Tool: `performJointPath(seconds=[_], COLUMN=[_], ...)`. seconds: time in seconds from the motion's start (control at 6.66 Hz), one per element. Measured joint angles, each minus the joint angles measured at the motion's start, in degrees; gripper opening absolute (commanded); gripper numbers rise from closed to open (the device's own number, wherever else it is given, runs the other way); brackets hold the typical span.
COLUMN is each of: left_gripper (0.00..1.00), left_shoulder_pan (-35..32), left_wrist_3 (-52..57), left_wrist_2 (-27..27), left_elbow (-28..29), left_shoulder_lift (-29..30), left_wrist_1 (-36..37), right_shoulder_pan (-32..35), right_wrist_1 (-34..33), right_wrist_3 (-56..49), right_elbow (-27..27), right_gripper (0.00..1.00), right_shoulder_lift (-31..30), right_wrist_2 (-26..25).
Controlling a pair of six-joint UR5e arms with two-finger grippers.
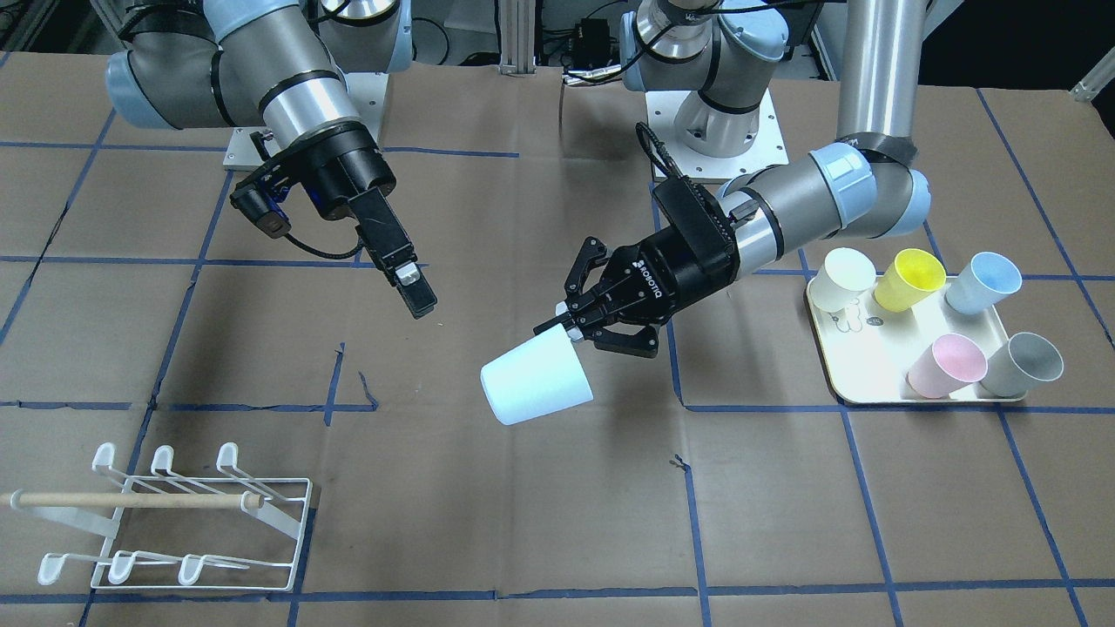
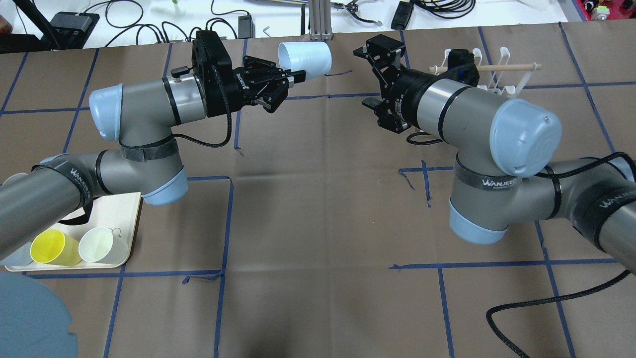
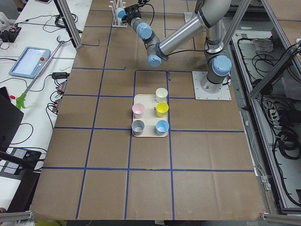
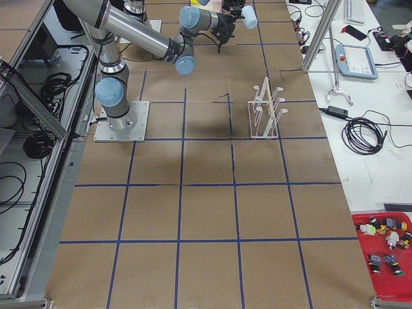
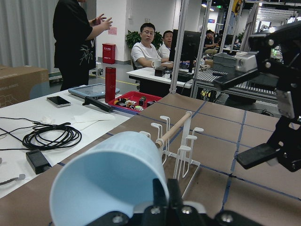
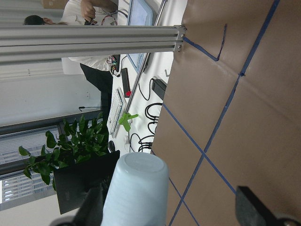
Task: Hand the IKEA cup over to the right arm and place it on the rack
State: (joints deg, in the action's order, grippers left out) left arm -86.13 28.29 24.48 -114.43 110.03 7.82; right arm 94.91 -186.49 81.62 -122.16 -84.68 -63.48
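My left gripper (image 1: pixel 568 324) is shut on the rim of a pale blue cup (image 1: pixel 536 379) and holds it on its side above the table, base pointing at the right arm. The cup also shows in the overhead view (image 2: pixel 305 58) and the left wrist view (image 5: pixel 110 183). My right gripper (image 2: pixel 361 77) is open and empty, a short gap from the cup's base, jaws facing it. The right wrist view shows the cup's base (image 6: pixel 136 193) ahead. The white wire rack (image 1: pixel 174 522) with a wooden dowel (image 2: pixel 492 69) stands on the table beyond the right arm.
A cream tray (image 1: pixel 871 387) under the left arm holds several coloured cups: white, yellow, blue, pink, grey. The table is brown cardboard with blue tape lines. Operators and a cluttered bench show past the table's far edge in the left wrist view.
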Motion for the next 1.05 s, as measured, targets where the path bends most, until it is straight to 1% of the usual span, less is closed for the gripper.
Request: performJointPath(seconds=[0.45, 1.05], left_gripper=[0.07, 0.07], left_shoulder_pan=[0.00, -0.01], left_wrist_3=[0.01, 0.01], left_wrist_2=[-0.01, -0.05], left_elbow=[-0.14, -0.27], left_shoulder_lift=[0.00, 0.06], left_wrist_1=[0.07, 0.09], right_shoulder_pan=[2.45, 5.35], right_wrist_1=[0.25, 0.19], right_wrist_3=[2.72, 6.96], right_elbow=[3.86, 9.88], right_gripper=[1.00, 1.00], right_shoulder_lift=[3.06, 9.07], right_wrist_2=[-0.17, -0.31])
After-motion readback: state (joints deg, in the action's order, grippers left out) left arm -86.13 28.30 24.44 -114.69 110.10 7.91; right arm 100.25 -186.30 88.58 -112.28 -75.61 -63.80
